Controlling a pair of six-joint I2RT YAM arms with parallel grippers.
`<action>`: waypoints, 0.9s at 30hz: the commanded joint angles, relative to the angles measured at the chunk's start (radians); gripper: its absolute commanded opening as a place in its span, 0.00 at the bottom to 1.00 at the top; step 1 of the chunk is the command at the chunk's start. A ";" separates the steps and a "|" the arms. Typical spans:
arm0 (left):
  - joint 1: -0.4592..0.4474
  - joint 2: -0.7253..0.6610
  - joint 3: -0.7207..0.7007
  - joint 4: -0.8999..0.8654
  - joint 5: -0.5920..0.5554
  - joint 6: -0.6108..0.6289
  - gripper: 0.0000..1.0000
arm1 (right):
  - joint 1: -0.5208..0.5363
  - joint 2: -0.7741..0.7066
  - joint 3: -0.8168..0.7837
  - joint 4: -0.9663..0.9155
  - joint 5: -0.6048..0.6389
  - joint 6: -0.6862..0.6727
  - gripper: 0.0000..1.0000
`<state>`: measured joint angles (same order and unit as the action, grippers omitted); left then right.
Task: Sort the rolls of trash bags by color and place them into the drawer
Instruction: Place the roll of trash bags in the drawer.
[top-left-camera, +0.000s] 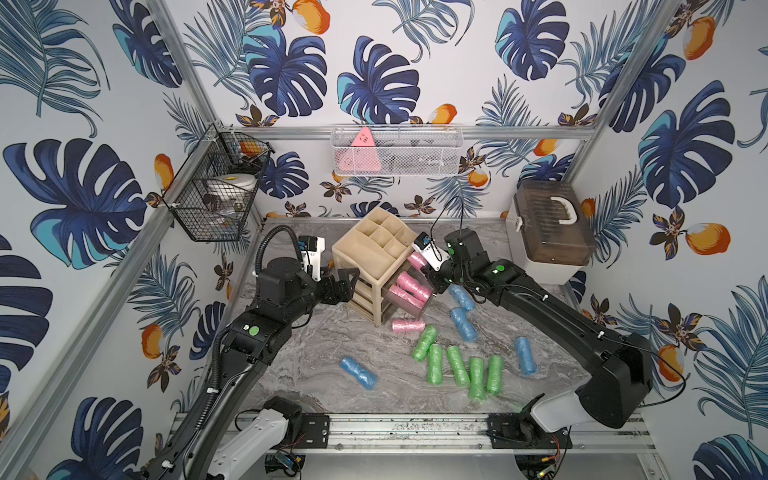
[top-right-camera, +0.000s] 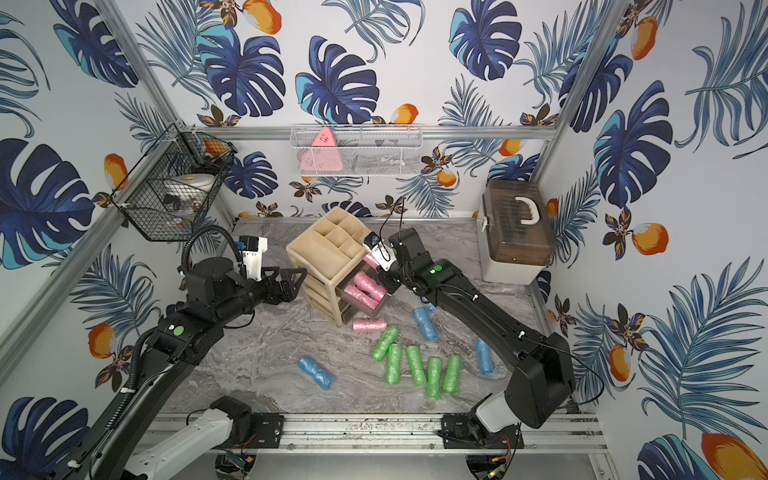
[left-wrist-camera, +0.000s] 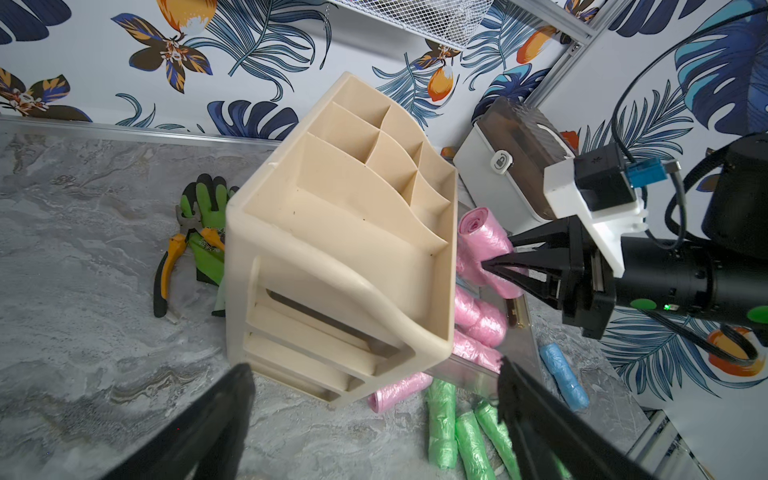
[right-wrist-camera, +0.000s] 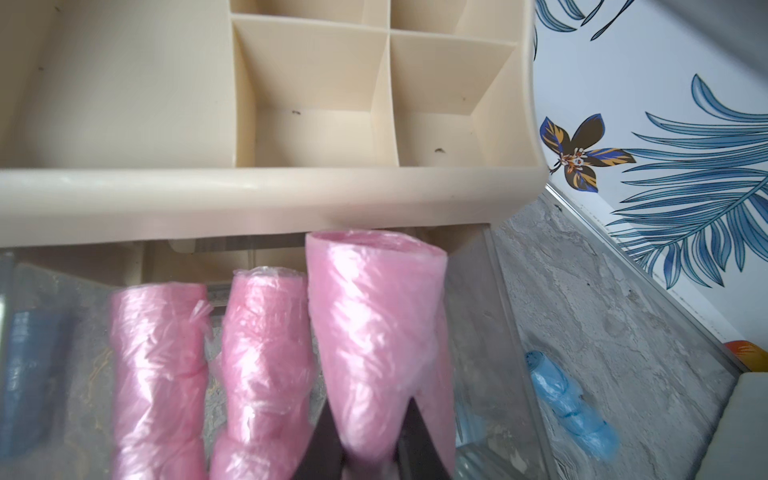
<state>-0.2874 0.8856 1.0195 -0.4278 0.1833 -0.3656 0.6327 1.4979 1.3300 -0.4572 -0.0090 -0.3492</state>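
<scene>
Top views both show, nearest the front rail, a lone blue roll (top-left-camera: 358, 372) lying on the marble table (top-left-camera: 316, 345); to its right five green rolls (top-left-camera: 457, 365) lie side by side, with another blue roll (top-left-camera: 525, 355) just past them; farther in, one pink roll (top-left-camera: 408, 324) lies at the foot of the beige organizer (top-left-camera: 365, 253), and two more blue rolls (top-left-camera: 462, 322) lie near the right arm; the organizer's clear drawer (top-right-camera: 372, 309) stands pulled out with pink rolls (top-left-camera: 409, 289) inside; the left gripper (top-left-camera: 351, 284) hangs spread wide and empty just beside the organizer; the right gripper (left-wrist-camera: 497, 252) is pinched on the end of a further pink roll (left-wrist-camera: 478, 230), held above the drawer; left of the organizer, in the left wrist view, lie a green glove (left-wrist-camera: 208, 199) and pliers (left-wrist-camera: 166, 270); a lidded storage box (top-left-camera: 552, 232) stands in the far right corner.
</scene>
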 joint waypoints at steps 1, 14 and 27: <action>0.001 0.007 0.008 0.049 0.011 -0.007 0.95 | 0.001 0.004 0.012 -0.032 -0.012 0.001 0.09; 0.002 0.013 0.012 0.041 0.008 -0.012 0.95 | 0.001 -0.049 0.014 0.026 0.020 0.085 0.57; 0.002 0.017 0.016 0.020 -0.002 -0.012 0.95 | -0.027 -0.290 -0.242 0.109 0.097 0.286 0.53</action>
<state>-0.2871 0.9020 1.0283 -0.4084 0.1860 -0.3721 0.6125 1.2495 1.1385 -0.3744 0.0811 -0.1440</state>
